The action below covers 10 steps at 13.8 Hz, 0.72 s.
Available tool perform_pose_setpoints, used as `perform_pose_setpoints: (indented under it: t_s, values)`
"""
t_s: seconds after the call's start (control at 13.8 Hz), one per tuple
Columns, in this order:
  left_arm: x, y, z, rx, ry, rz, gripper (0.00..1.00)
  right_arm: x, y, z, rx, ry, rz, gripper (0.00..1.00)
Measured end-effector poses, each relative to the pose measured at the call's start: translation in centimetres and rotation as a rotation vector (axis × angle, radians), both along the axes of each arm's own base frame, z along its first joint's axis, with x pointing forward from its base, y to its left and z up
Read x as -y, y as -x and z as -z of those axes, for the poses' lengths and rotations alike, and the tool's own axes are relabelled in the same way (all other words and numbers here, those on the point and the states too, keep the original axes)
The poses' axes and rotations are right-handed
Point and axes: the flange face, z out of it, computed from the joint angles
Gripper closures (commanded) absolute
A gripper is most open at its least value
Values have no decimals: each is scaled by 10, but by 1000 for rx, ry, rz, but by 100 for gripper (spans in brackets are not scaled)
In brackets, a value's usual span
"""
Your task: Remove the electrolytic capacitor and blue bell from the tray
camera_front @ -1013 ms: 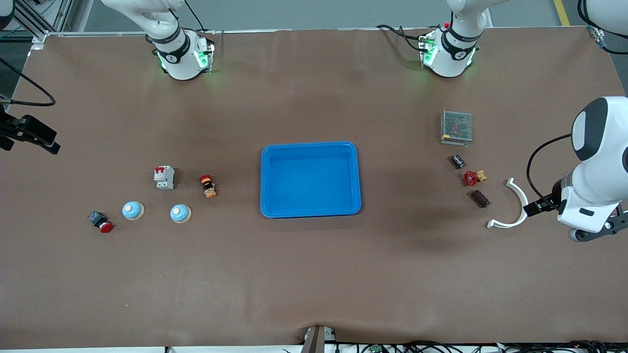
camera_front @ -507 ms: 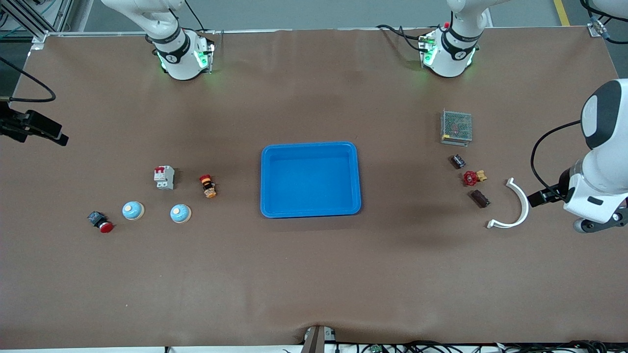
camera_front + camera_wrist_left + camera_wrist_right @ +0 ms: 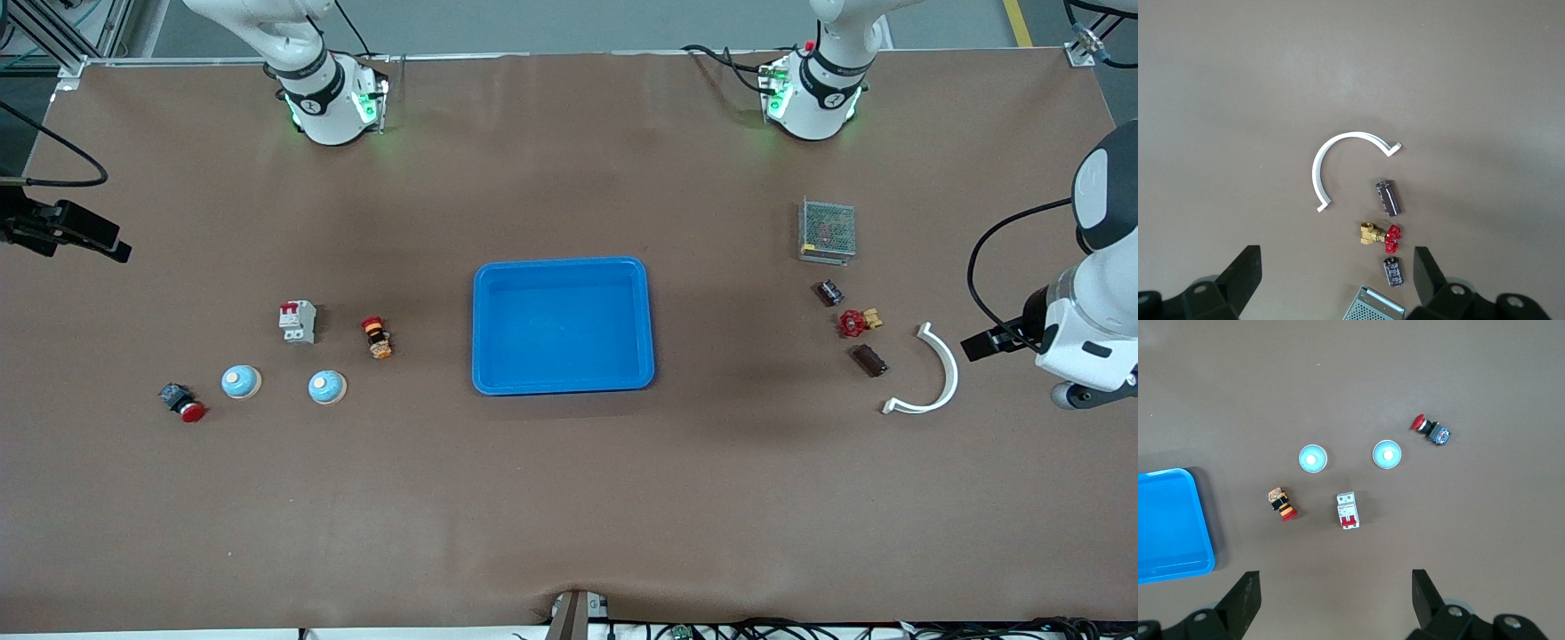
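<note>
Two dark capacitors (image 3: 830, 292) (image 3: 870, 360) lie toward the left arm's end of the table; the left wrist view shows the small one (image 3: 1393, 271) and the brown one (image 3: 1388, 198). Two light-blue bells (image 3: 241, 382) (image 3: 327, 387) sit toward the right arm's end and also show in the right wrist view (image 3: 1313, 459) (image 3: 1387, 454). A blue tray (image 3: 563, 267) lies mid-table. My left gripper (image 3: 985, 344) (image 3: 1337, 263) is open and empty, high over the table beside a white arc. My right gripper (image 3: 93, 240) (image 3: 1335, 585) is open and empty, high over the table's end.
Near the capacitors lie a white arc (image 3: 935, 378), a red-handled brass valve (image 3: 856, 322) and a metal mesh box (image 3: 828, 230). Near the bells stand a white circuit breaker (image 3: 298, 321), an orange-and-black push button (image 3: 377, 338) and a red push button (image 3: 182, 402).
The left gripper has risen a little, still beside the white arc. The right gripper has shifted a little in over the table. Nothing on the table moved.
</note>
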Motion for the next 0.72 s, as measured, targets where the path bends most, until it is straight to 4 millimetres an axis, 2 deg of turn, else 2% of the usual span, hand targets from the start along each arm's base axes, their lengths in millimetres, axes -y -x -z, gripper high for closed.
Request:
perform_pose_setpoints:
  t_s: [0.72]
  values:
    - [14,2,-7,8,17,19,0,1,0,0,5,1,2,0]
